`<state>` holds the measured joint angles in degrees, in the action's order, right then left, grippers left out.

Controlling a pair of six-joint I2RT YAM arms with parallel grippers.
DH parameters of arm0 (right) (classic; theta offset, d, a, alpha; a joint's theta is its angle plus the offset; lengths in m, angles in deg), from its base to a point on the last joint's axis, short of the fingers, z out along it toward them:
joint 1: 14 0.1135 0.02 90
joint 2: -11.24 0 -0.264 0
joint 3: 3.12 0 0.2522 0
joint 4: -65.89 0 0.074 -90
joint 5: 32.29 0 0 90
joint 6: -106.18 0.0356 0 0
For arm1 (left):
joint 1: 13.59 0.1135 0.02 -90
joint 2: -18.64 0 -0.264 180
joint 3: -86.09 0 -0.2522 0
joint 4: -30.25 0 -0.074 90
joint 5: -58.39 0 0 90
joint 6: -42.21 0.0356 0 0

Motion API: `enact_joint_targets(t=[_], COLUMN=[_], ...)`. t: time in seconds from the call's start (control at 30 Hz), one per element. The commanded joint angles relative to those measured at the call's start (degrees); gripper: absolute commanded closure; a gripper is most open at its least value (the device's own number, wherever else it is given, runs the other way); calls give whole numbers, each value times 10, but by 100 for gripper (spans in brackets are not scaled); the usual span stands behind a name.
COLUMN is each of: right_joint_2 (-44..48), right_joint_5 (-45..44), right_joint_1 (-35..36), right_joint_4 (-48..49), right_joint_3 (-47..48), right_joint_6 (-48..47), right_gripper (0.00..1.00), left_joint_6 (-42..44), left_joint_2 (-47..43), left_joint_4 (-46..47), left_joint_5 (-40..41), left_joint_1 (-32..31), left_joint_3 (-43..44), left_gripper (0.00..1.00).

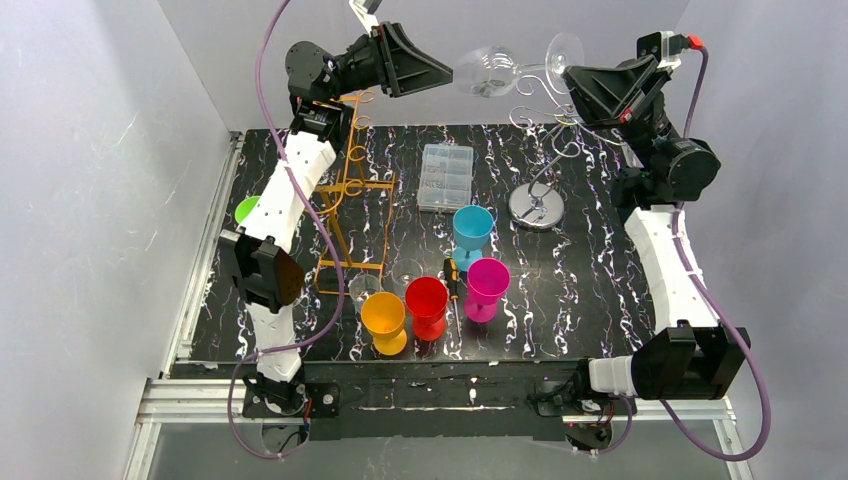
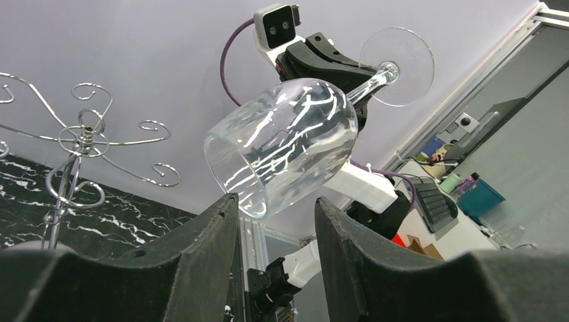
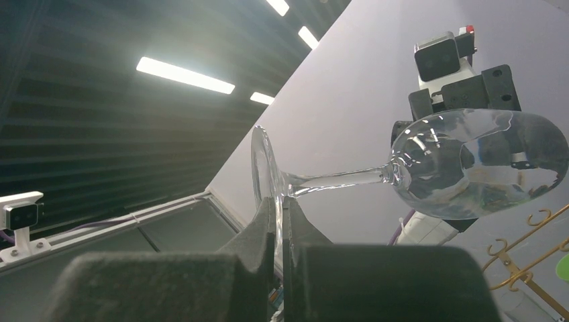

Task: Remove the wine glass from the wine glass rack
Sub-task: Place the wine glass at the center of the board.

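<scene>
While pinched at its foot by right tool [image 3: 278, 204], empty wine glass [image 3: 463, 164] (left tool [image 2: 275, 203] gaping).

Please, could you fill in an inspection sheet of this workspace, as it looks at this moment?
Surface: black marbled table, most things on its left and middle.
Job's things: wine glass is off the silver wine glass rack, lying sideways in the air.
Clutter: gold rack, clear box, blue cup, pink cup, red cup, orange cup.
Grippers: right pincer shut on the glass's foot; left pincer open at the bowl's rim.
Cables: purple cable loops along each arm.
Surroundings: grey walls, metal rail.
</scene>
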<state>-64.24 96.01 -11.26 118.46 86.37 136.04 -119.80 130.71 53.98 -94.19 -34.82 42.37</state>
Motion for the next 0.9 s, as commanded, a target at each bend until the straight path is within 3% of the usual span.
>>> enact_joint_targets(t=[0.0, 0.47, 0.87], right_joint_2=[0, -20, -35], right_joint_5=[-23, -67, -116], right_joint_1=[3, 8, 8], right_joint_4=[38, 78, 66], right_joint_3=[48, 19, -29], right_joint_6=[193, 237, 248], right_gripper=[99, 99, 99], left_joint_6=[-38, -127, -126], left_joint_2=[-3, -1, -43], left_joint_4=[75, 188, 202], left_joint_5=[-10, 8, 23], left_joint_1=[-8, -36, -56], left_joint_3=[23, 40, 18], left_gripper=[57, 69, 71])
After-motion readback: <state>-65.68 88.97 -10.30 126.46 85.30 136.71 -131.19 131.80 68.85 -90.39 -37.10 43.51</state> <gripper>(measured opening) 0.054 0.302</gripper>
